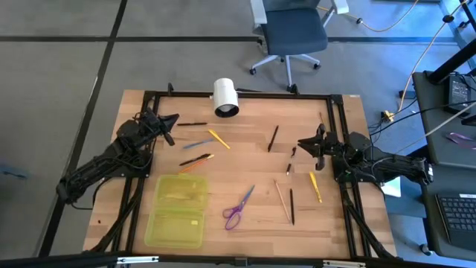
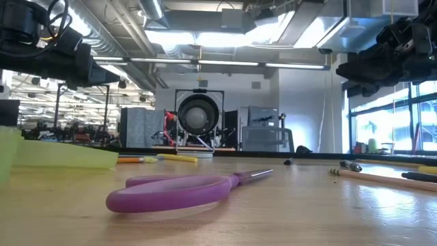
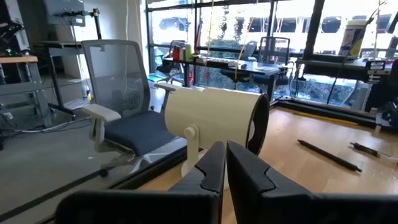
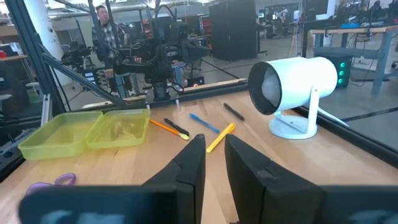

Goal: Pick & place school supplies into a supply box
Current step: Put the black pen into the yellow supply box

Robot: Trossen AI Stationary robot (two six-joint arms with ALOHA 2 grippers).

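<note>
From above, we see the supply box [image 1: 177,211] lying open at lower left of the desk [image 1: 253,227], ready to receive; scissors [image 1: 239,208] and pens lie scattered beyond it. The left tool [image 1: 169,119] hangs shut and empty at upper left. The right tool [image 1: 305,142] sits centre-right, nearly closed and holding nothing.

At desk level, both tools are cut off.

Each wrist view shows a white cylinder [image 3: 214,119].
</note>
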